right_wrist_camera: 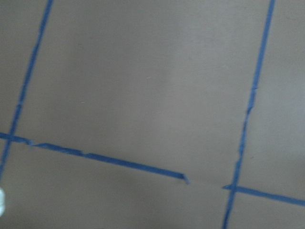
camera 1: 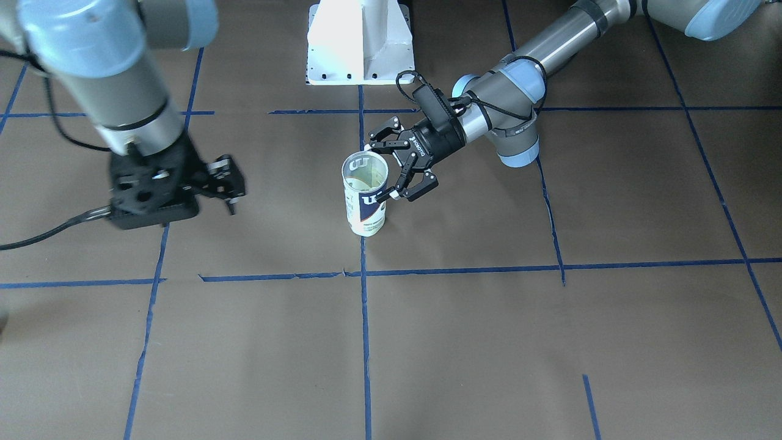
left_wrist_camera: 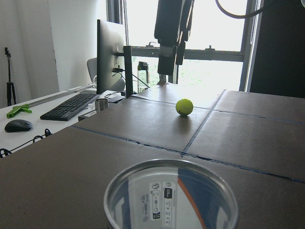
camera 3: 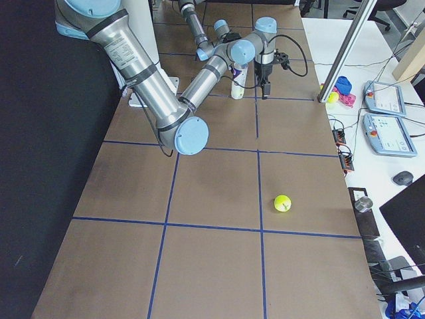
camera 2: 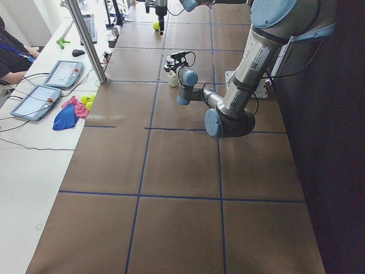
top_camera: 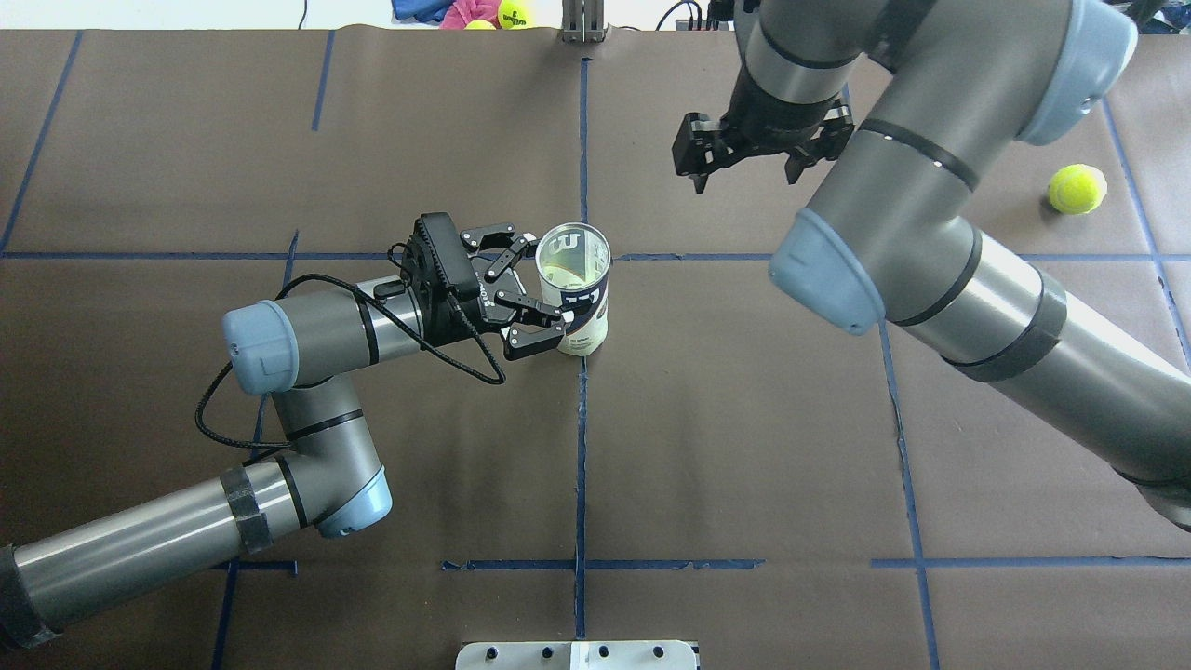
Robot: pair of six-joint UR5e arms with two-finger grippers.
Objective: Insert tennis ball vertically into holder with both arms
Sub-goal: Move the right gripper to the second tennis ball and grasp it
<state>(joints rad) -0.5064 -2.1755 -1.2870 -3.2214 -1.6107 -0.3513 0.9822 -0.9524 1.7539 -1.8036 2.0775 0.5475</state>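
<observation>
Big brown table [top_camera: 744,447], gridded with blue tape [top_camera: 581,447]. The right arm [top_camera: 977,279] fills the overhead view's right side. Its right gripper [top_camera: 749,181] hangs above the far half of the table, pointing down. The fingers are spread and there is nothing between them.

The left arm [top_camera: 307,335] reaches in low and level. Its left gripper [top_camera: 547,284] is opened wide, one fingertip on each side of the holder [top_camera: 582,312] and just beside its wall. I cannot tell whether the pads actually touch it.

The holder stands upright on the table by the centre tape line, mouth up, navy-and-white label facing out.

The tennis ball [top_camera: 1077,189] sits on the table, far out on the robot's right, well apart from the holder and both grippers.

The front-facing view looks straight down the holder's open mouth and shows the white fingertips [camera 1: 394,195] at its side, but the ball lies outside its frame. The left wrist view catches the holder's rim close at the bottom edge, with the ball beyond it. The right wrist view gives only table and tape, and none of its own fingers. The right-side view shows the ball alone in a grid square near the camera.
</observation>
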